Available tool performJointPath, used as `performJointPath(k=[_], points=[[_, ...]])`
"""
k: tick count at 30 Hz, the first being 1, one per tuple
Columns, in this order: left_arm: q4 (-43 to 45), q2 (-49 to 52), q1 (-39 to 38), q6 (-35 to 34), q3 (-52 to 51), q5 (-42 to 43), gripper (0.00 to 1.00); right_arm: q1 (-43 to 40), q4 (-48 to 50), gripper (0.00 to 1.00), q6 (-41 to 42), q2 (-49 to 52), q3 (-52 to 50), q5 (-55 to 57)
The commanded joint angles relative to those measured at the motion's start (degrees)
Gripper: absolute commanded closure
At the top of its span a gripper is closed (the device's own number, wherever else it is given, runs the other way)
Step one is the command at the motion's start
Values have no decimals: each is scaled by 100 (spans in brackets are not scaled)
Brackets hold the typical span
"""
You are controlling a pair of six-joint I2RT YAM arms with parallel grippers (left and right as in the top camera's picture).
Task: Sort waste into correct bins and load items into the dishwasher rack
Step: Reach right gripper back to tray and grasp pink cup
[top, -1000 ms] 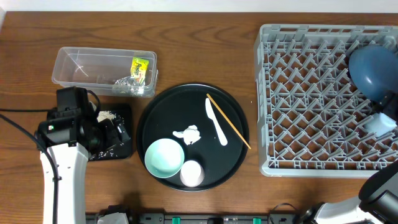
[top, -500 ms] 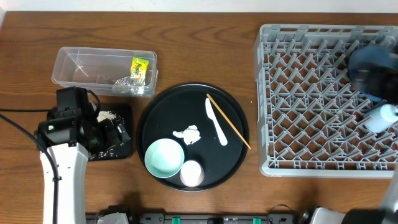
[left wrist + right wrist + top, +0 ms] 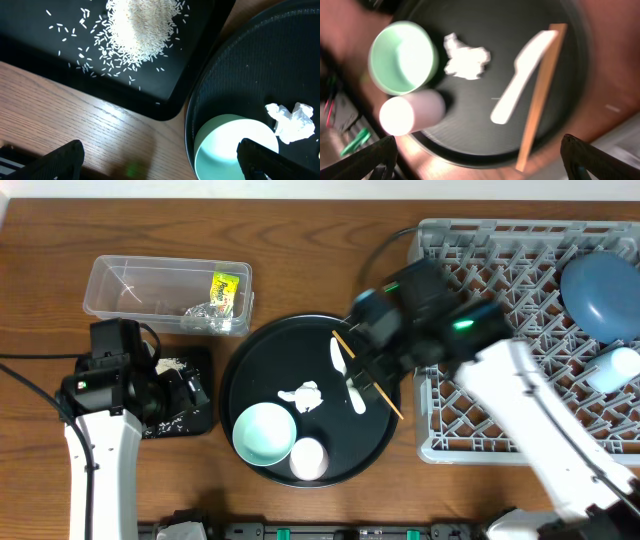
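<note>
Spilled rice (image 3: 140, 30) lies in the shallow black tray (image 3: 30, 55), which also shows in the overhead view (image 3: 185, 420). The clear tub (image 3: 165, 295) holds the yellow-green packet (image 3: 226, 288) and the clear wrapper (image 3: 205, 315). On the round black tray (image 3: 250, 370) are the mint bowl (image 3: 264, 433), pink cup (image 3: 308, 458), tissue (image 3: 302, 395), white knife (image 3: 347, 380) and chopstick (image 3: 385, 395). The rack (image 3: 500, 440) holds the dark-blue bowl (image 3: 600, 295) and light-blue cup (image 3: 612, 370). My left gripper (image 3: 160, 165) is open above the table between the black tray and the mint bowl (image 3: 225, 145). My right gripper (image 3: 480, 162) is open above the knife (image 3: 520, 75) and chopstick (image 3: 540, 95).
The right arm reaches across the rack's left edge to the round tray. The left arm (image 3: 100, 410) stands at the table's left front. The tissue (image 3: 467, 62), mint bowl (image 3: 402, 57) and pink cup (image 3: 412, 115) show blurred in the right wrist view.
The right arm has swung left from the rack's right side to above the knife and chopstick on the round tray. The left arm has not moved.
</note>
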Motion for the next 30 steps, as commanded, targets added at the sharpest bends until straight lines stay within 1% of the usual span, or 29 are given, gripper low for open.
performJointPath(k=[1, 8, 13, 19, 30], points=[[-17, -17, 31, -70, 59, -111, 2, 579, 7, 1, -85, 337, -59, 212], [-20, -15, 31, -70, 59, -111, 1, 1493, 9, 1, -55, 824, -59, 212], [-17, -15, 31, -70, 59, -111, 2, 1862, 9, 1, -37, 973, -85, 212], [-17, -15, 31, -70, 59, -111, 2, 2090, 103, 1, -35, 1005, -306, 212], [-20, -15, 31, -70, 59, -109, 2, 2302, 855, 1, 24, 1005, -975, 214]])
